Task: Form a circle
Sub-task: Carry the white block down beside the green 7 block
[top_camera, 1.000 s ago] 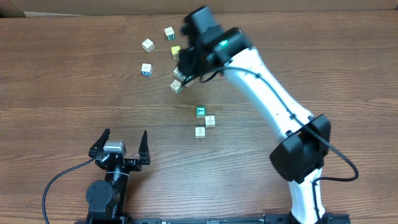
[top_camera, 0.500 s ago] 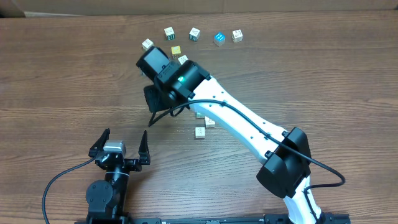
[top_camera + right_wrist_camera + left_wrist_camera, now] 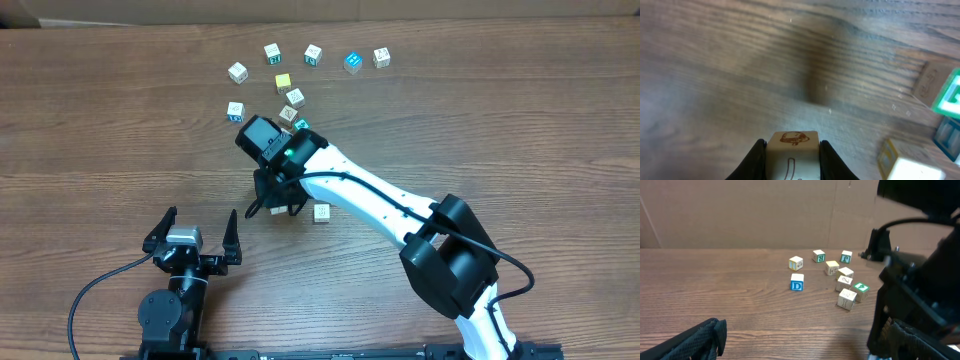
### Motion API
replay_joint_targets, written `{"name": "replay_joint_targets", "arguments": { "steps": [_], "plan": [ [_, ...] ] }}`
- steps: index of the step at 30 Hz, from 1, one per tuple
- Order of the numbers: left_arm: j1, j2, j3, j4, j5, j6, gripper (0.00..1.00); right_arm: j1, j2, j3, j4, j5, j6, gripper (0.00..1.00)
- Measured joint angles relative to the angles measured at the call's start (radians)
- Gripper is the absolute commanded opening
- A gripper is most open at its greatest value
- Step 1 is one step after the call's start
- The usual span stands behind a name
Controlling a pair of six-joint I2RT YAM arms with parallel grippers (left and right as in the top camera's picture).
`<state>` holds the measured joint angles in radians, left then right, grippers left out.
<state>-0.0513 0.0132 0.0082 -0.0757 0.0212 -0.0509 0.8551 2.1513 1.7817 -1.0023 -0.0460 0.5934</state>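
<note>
White right arm reaches forward-left, wrist low; right jaws clamp whitish cube; left jaws spread.

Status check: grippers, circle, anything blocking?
Left gripper open, empty. Right gripper shut on a whitish cube, above the table. Circle beside it, mostly under the right arm overhead. Path between looks clear.

Robot lab: wooden table, cardboard backdrop
</note>
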Motion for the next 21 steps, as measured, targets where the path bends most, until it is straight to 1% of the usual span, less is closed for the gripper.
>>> {"name": "replay_joint_targets", "arguments": {
  "steps": [2,6,10,15,17,21],
  "plan": [
    [0.0,0.0,0.0,0.0,0.0,0.0,1.0,0.01,0.0,-0.04,0.052,0.03,0.022,0.17],
    [0.0,0.0,0.0,0.0,0.0,0.0,1.0,0.022,0.0,-0.089,0.099,0.117,0.041,0.17],
    [0.0,0.0,0.0,0.0,0.0,0.0,1.0,0.023,0.0,-0.105,0.117,0.209,0.047,0.17],
    [0.0,0.0,0.0,0.0,0.0,0.0,1.0,0.023,0.0,-0.13,0.137,0.264,0.055,0.18],
    [0.0,0.0,0.0,0.0,0.0,0.0,1.0,0.023,0.0,-0.136,0.136,0.275,0.059,0.21],
    [0.0,0.0,0.0,0.0,0.0,0.0,1.0,0.023,0.0,-0.137,0.134,0.29,0.062,0.25]
  ]
}}
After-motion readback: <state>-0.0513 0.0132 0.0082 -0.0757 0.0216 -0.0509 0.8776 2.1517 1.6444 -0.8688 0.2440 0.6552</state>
